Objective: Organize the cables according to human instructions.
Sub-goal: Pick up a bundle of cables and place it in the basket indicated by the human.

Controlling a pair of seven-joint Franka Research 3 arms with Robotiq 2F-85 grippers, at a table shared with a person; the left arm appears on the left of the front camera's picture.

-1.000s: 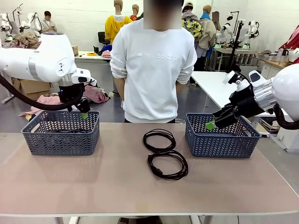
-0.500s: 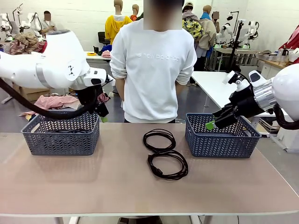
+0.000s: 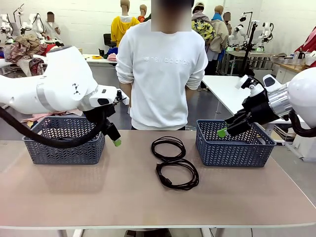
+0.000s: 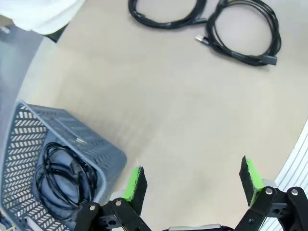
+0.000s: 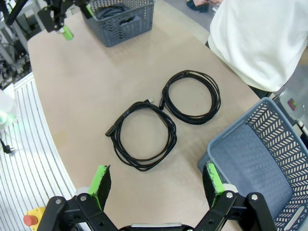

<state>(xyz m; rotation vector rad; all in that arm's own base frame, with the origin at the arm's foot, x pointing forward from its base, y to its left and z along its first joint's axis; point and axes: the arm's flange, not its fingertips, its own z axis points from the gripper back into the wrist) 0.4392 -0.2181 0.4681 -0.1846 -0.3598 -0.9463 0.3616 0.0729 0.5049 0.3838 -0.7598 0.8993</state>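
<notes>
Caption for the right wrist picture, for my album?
Open black, green-padded right gripper overlooking two thin black coiled cables and a grey plastic basket on a tan table.

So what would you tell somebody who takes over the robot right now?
Left gripper: open, holding nothing, beside the left basket.
Right gripper: open, holding nothing, above the right basket.
Done: a cable coil lies in the left basket.
Left to do: the far coil and near coil lie on the table between the baskets. Put them where the person says.
</notes>
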